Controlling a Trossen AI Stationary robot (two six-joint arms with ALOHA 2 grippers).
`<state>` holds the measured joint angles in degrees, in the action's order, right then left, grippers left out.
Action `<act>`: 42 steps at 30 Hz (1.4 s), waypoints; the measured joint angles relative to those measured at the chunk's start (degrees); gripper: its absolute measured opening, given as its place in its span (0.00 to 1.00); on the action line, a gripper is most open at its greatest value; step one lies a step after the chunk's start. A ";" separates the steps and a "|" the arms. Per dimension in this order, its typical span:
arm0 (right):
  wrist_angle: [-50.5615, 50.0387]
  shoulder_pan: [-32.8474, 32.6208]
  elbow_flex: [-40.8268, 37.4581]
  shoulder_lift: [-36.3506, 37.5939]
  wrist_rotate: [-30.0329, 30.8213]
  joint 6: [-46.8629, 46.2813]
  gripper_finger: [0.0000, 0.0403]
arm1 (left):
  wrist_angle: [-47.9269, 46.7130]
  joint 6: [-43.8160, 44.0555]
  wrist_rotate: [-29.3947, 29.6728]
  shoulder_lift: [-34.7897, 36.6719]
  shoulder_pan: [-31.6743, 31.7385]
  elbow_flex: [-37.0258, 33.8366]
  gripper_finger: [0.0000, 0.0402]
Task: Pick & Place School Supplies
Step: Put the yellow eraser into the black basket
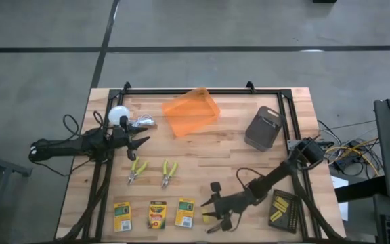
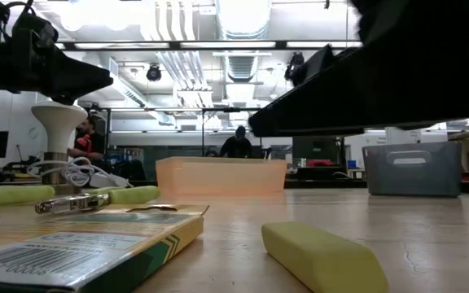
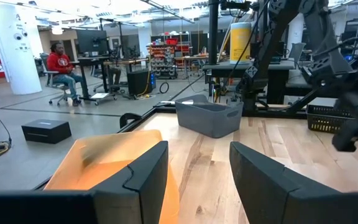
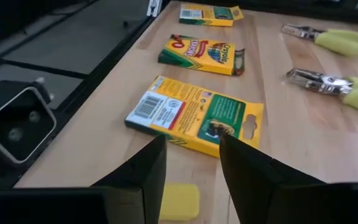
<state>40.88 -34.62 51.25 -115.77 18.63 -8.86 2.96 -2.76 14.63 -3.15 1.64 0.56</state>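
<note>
Nearest, bottom centre, a yellow block (image 4: 179, 201) lies between the right gripper (image 4: 191, 180)'s parted fingers, crayon box (image 4: 194, 114) just above. Left gripper (image 1: 139, 143), fingers apart, hovers mid-left beside the orange bin (image 1: 191, 112).

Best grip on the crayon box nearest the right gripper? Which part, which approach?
Take the rightmost crayon box across its two long edges, near the middle, coming straight down from above. It lies flat, label-back up, too thin for a side approach. The yellow block lies close off one long edge, so keep the right gripper jaws clear of it.
</note>
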 joint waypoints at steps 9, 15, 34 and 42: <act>-0.26 1.62 1.78 -1.32 -5.50 -0.16 0.40 | 0.00 0.00 0.00 0.00 0.01 0.01 0.45; -0.44 1.64 3.72 -5.05 -5.66 -0.91 0.40 | 0.00 0.00 0.01 0.00 0.00 0.01 0.45; -9.62 1.69 6.79 -6.25 -6.75 -3.24 0.40 | 0.00 0.00 0.00 -0.01 0.01 0.02 0.45; -13.21 1.67 6.99 -4.94 -6.99 -3.15 0.40 | 0.00 0.00 0.00 -0.01 -0.01 0.00 0.45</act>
<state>27.67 -32.95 58.24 -120.71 11.64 -12.01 2.96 -2.76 14.64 -3.15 1.63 0.56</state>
